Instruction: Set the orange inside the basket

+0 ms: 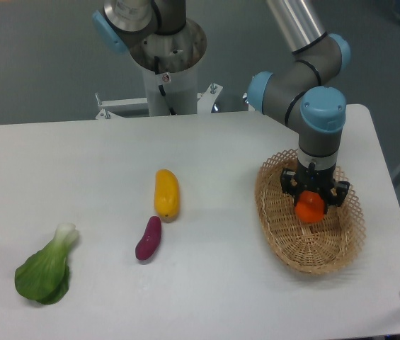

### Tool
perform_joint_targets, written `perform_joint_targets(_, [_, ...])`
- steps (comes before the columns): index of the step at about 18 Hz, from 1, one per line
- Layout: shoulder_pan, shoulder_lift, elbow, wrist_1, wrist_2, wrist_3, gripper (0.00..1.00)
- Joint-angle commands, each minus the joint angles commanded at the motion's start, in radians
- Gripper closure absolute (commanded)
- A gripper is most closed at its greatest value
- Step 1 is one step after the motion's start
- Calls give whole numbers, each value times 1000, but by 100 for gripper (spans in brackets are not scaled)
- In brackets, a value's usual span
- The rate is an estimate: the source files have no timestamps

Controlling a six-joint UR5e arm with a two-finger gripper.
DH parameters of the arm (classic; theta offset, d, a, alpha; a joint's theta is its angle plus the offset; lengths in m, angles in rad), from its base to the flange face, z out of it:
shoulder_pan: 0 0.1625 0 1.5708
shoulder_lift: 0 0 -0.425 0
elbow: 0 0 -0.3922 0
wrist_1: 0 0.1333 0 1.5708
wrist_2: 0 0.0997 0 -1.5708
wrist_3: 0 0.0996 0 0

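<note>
The claw (311, 202), clamped on the orange (310, 208), hangs inside the basket (270, 205); next it needs to let go.

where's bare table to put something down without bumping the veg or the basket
Widest bare patch: the table's far left, behind the bok choy. Another runs between the yellow vegetable and the basket. The front strip right of the purple vegetable is free too. Crowded: the basket itself, where the pincer holds the orange.
</note>
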Motion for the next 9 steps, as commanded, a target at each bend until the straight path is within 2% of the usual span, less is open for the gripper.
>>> perform_joint_targets(2, [0, 0, 0, 0, 0, -2, 6])
perform_joint_targets(4, [0, 2, 0, 2, 0, -2, 1])
perform_joint_targets(9, [-2, 17, 21, 0, -2, -17, 0])
